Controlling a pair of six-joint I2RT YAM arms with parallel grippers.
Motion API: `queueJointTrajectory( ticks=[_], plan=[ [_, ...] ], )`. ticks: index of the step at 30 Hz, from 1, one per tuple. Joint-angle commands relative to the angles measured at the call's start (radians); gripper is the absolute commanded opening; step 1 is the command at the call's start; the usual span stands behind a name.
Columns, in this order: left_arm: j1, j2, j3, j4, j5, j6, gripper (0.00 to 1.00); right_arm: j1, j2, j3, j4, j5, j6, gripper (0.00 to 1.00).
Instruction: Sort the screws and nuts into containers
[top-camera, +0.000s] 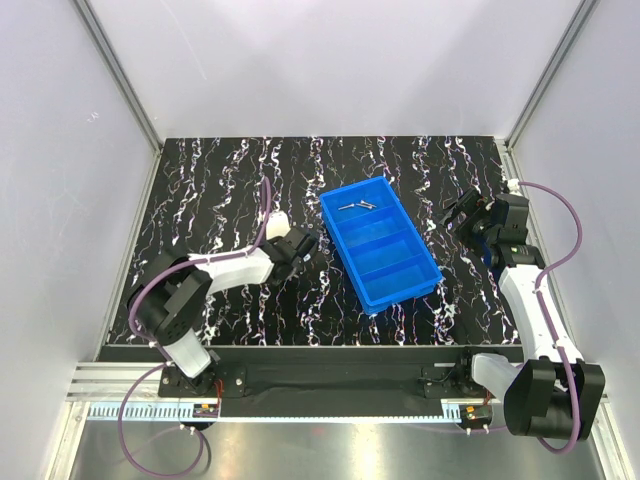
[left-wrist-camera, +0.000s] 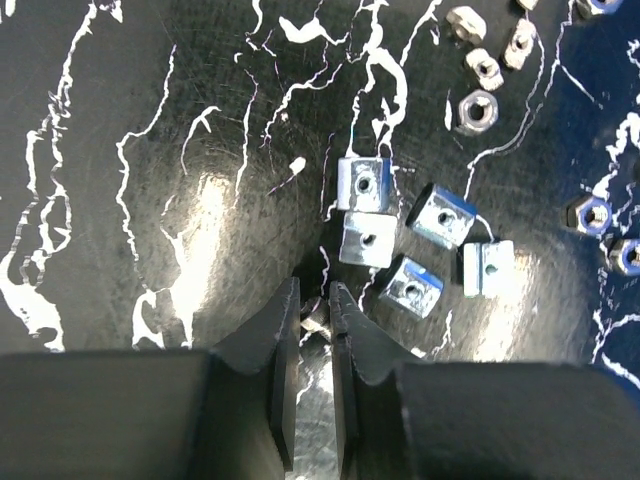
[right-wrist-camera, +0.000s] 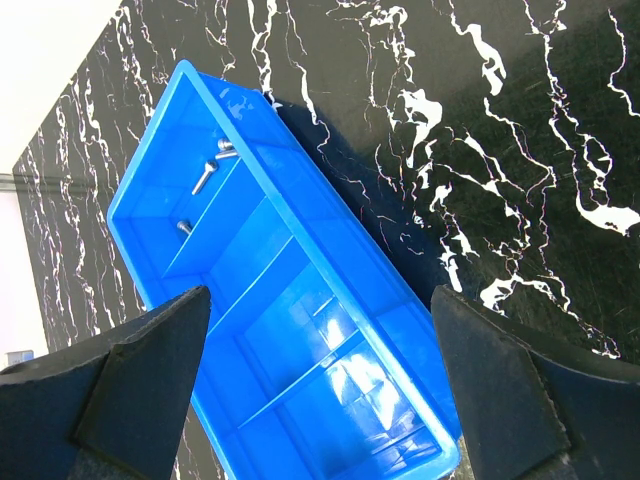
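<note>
Left hand (left-wrist-camera: 314, 298) around tiny metal bit (left-wrist-camera: 316, 318), wrist-view only.

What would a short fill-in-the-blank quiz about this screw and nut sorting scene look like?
1. The screws lie in the blue tray compartment ___ from the arm bases.
2. The right gripper has its jaws ___.
3. The square nuts lie on the black marbled ___, outside the tray.
4. The left gripper has its fingers nearly ___ around a small metal piece.
Missing words: farthest; open; table; closed.
</note>
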Motion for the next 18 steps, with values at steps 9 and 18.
queueJointTrajectory(
  ticks=[9,18],
  plan=[
    [-0.006,-0.056,0.039,-0.002,-0.008,0.088,0.04,0.003,0.009,0.009,0.018,0.017,-0.009,1.00],
    [-0.006,-0.065,0.042,-0.017,0.054,0.128,0.07,0.003,0.009,0.009,0.015,0.025,-0.015,1.00]
  ],
)
